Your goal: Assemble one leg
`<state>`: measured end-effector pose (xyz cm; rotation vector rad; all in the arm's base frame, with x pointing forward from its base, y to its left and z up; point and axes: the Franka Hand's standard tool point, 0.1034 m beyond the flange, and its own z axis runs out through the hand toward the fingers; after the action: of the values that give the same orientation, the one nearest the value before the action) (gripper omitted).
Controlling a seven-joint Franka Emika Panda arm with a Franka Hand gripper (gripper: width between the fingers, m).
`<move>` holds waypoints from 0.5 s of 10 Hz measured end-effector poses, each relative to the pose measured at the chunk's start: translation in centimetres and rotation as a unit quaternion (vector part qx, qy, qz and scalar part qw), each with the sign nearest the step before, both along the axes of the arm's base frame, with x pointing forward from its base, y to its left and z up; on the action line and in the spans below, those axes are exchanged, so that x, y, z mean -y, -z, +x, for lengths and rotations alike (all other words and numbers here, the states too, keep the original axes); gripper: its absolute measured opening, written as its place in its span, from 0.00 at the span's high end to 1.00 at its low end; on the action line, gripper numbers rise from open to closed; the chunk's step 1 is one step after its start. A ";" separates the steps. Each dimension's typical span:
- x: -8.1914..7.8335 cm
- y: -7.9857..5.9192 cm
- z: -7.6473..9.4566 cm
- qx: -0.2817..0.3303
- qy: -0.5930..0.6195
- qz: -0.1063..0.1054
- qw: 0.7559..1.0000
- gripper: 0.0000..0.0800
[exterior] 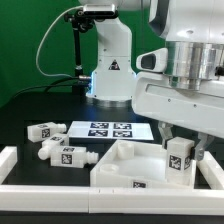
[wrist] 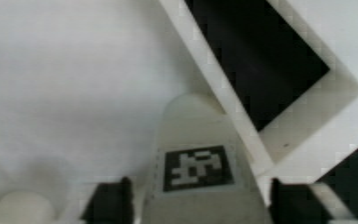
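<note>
My gripper (exterior: 181, 152) is opening around a stubby white leg (exterior: 180, 160) with a black-and-white tag, upright over the near right corner of the large flat white panel (exterior: 128, 160). In the wrist view the leg (wrist: 201, 150) sits between both dark fingers (wrist: 108, 202), pointing down at the panel's white face (wrist: 69, 90) beside its raised edge (wrist: 274, 95). Whether the leg's tip touches the panel is hidden. Three more legs (exterior: 44, 131) (exterior: 66, 155) lie on the black table at the exterior view's left.
The marker board (exterior: 108, 129) lies behind the panel. A white rail (exterior: 12, 163) borders the table at the left and front. The arm's base (exterior: 108, 75) stands at the back. A round white bump (wrist: 16, 205) shows on the panel near the leg.
</note>
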<state>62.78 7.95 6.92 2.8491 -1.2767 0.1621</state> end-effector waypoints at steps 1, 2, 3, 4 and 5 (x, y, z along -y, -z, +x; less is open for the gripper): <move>0.0 0.0 0.0 0.000 0.000 0.000 1.000 0.33; 0.0 0.0 0.0 0.000 0.000 0.000 1.000 0.22; 0.0 0.0 0.0 0.000 0.000 0.000 1.000 0.22; 0.0 0.0 0.0 0.000 0.000 0.000 1.000 0.20; 0.0 0.0 0.0 0.000 0.000 0.000 1.000 0.20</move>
<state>62.76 7.95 6.87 2.8488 -1.2763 0.1613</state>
